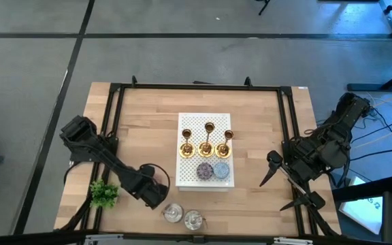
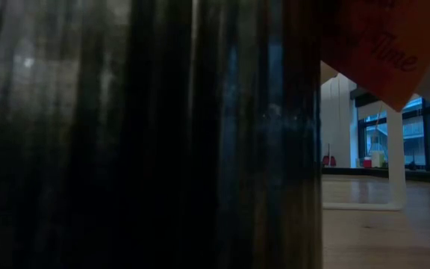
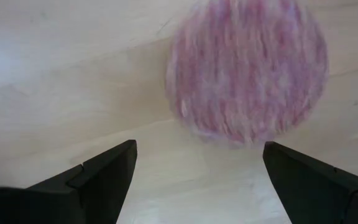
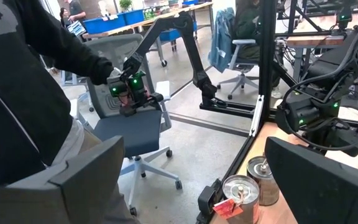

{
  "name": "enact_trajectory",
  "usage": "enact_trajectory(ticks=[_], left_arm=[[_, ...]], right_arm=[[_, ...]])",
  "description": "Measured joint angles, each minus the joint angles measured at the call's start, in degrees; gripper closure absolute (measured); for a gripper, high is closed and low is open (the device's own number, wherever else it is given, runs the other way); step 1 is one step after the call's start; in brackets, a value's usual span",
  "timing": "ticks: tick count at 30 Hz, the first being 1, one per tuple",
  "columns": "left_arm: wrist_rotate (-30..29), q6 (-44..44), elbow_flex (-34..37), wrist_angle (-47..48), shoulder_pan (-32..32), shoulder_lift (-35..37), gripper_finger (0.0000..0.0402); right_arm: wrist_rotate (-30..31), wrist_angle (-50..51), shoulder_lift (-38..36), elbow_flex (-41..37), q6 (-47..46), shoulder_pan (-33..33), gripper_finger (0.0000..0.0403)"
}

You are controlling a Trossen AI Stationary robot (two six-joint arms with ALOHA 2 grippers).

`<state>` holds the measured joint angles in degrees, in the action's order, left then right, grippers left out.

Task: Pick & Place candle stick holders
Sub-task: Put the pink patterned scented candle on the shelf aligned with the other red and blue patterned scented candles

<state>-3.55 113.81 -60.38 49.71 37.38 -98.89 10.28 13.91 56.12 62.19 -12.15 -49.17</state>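
While my left gripper (image 1: 156,195) hangs open over a pink disc (image 3: 247,68), I should steer it squarely over that disc to grasp it.

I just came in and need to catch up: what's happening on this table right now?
Nothing is being held at the moment. Three gold candle stick holders stand in a row on a white perforated board, with flat round discs in front of them. The left pincer is open and hovers over a pink disc near the table's front edge, by two glass pots. The right pincer is open too, waiting off to the board's right.
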Motion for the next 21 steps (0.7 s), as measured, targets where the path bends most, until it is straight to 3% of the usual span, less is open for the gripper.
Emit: enact_trajectory(ticks=[11, 21], left_arm=[[-3.82, -12.17, -0.55, -0.97, -4.96, 2.77, 0.0054], [-3.51, -21.67, -0.55, -0.42, -12.01, 2.84, 0.0054]], right_arm=[[0.02, 0.0, 0.0, 0.0, 0.01, 0.35, 0.0012], [0.02, -0.07, 0.0, 0.0, -0.72, 0.35, 0.0013]])
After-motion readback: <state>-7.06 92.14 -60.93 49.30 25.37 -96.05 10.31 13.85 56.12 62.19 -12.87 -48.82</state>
